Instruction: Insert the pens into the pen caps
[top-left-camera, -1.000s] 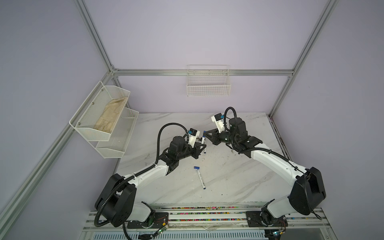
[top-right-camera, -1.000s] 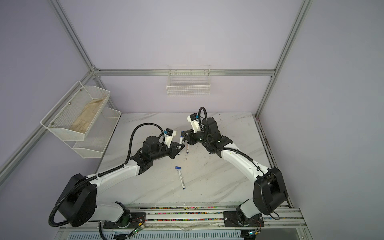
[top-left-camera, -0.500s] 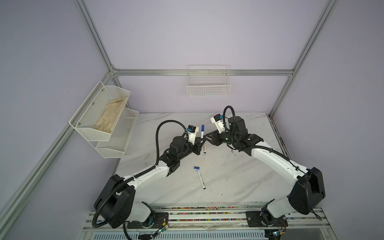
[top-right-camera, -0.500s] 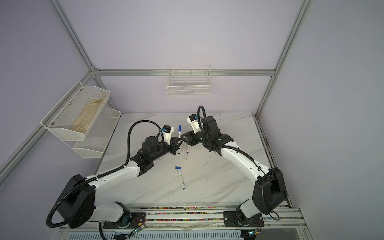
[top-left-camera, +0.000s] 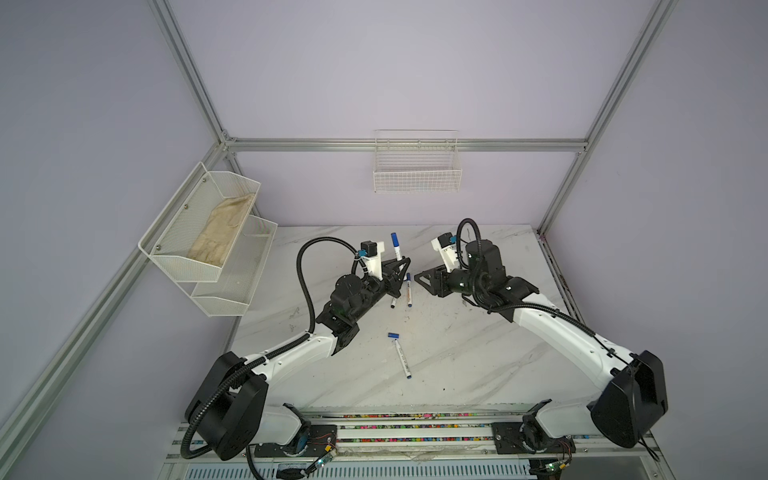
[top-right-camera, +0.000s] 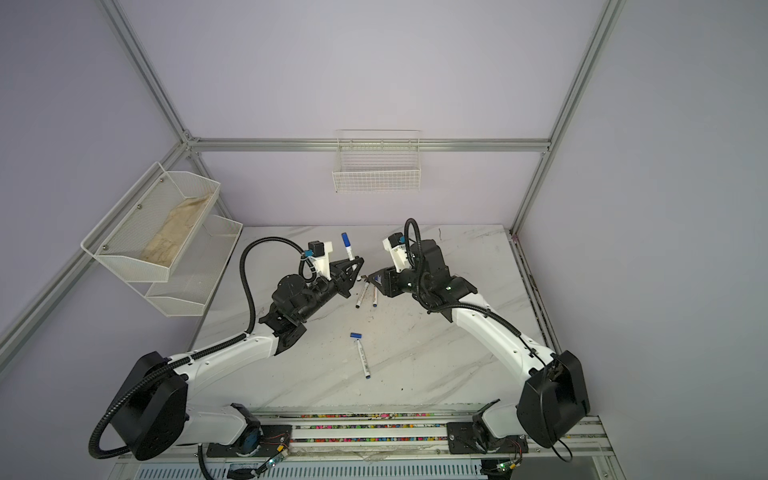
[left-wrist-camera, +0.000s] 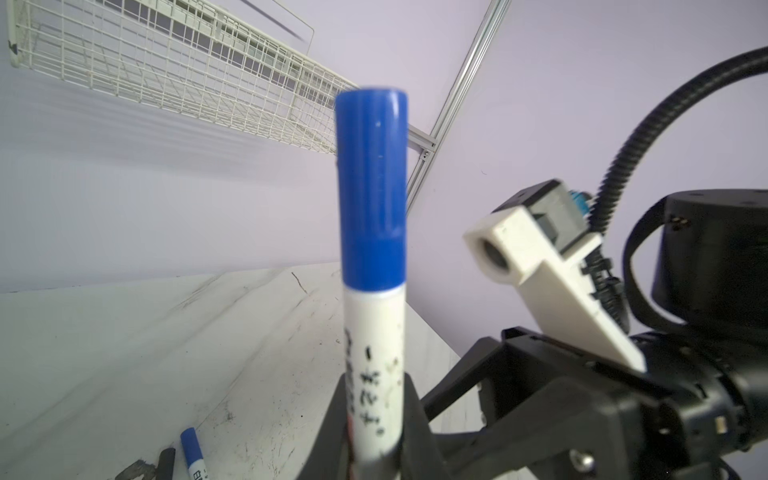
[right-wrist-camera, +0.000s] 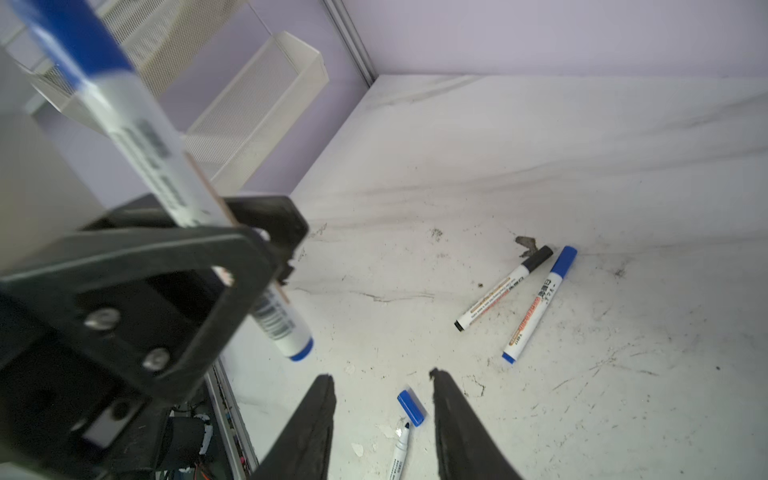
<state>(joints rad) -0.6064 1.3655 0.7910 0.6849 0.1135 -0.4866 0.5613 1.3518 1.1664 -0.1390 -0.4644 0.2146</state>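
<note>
Top view: a white mesh shelf on the left wall holds a beige cloth in its upper tier; a wire basket hangs on the back wall. The left gripper is clamped on a held pen, upright, with its blue cap fitted. Dark characters run down the white barrel, unreadable; the right wrist view shows a barcode. The right gripper is spread apart, gripping nothing. On the marble table a loose blue cap lies just beside an uncapped pen. A black-capped pen and a blue-capped pen lie together, with orange strips and tiny print.
</note>
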